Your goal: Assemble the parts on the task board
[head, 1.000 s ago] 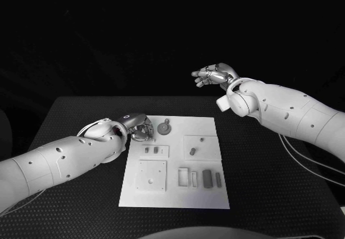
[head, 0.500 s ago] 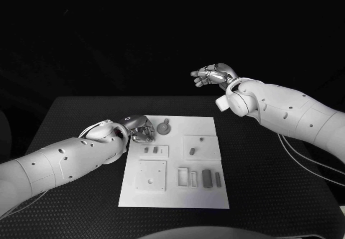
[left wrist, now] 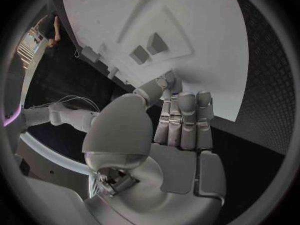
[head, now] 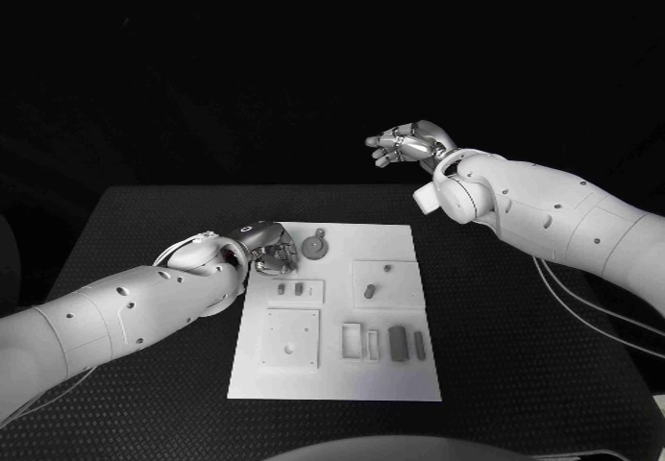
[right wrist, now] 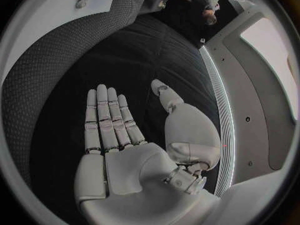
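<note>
My left hand (head: 267, 248) at the task board (head: 337, 384) far-left corner, right hand (head: 410, 146) raised beyond the table (head: 554, 384).
Left fingers together, touching the board edge, likely grasping something; round part (head: 316, 248) just beside. Right hand flat, released, well apart.

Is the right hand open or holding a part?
Open: the right hand shows a bare palm and straight, spread fingers, raised beyond the table's far edge.
</note>
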`<action>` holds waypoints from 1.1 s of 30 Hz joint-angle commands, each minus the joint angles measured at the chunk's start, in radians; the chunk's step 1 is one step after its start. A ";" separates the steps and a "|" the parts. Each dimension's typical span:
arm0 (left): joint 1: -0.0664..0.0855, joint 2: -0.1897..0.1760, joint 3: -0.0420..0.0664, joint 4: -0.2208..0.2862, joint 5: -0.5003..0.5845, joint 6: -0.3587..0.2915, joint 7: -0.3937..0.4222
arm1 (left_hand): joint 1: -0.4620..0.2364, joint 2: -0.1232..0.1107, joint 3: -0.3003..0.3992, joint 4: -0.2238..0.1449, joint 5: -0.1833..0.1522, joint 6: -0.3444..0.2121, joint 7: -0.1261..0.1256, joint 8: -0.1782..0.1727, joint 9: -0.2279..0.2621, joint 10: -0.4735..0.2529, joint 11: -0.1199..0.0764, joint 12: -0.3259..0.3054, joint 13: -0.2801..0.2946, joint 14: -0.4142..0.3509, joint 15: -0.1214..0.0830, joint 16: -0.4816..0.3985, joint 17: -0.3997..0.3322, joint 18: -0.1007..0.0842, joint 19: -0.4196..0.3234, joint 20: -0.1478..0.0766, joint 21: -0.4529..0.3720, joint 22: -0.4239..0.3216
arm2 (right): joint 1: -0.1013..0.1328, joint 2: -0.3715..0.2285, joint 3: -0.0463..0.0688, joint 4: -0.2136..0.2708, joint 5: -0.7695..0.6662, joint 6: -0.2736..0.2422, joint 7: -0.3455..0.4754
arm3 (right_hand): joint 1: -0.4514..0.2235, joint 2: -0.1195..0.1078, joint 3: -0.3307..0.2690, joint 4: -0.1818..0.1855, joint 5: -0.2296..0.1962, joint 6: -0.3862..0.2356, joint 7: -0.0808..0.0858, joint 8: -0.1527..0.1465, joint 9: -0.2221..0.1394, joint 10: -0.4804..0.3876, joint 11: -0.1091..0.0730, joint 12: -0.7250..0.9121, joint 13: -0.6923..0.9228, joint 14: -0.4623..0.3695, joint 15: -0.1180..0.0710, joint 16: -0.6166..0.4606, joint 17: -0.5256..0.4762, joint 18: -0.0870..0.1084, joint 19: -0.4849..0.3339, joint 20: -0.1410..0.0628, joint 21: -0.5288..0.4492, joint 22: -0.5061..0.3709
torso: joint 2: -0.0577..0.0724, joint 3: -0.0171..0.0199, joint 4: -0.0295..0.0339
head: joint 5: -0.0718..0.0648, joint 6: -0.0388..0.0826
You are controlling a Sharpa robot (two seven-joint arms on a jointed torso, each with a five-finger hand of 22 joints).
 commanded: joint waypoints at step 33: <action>-0.010 -0.001 -0.004 0.028 -0.001 0.006 0.016 | -0.006 0.001 -0.001 0.001 0.006 0.005 -0.001 0.004 -0.004 0.001 0.009 -0.002 -0.001 0.004 -0.005 0.007 -0.003 0.014 0.012 -0.083 0.008 0.014 | 0.000 0.000 0.000 0.000 -0.001 0.014 0.007 | 0.000 0.009 -0.001 0.004 0.004 -0.008 0.032 0.006 -0.002 0.004 0.003 -0.004 -0.001 -0.003 0.004 -0.004 0.001 0.012 -0.001 0.005 -0.005 0.002 | -0.001 0.0005 0.0017 | -0.006 -0.001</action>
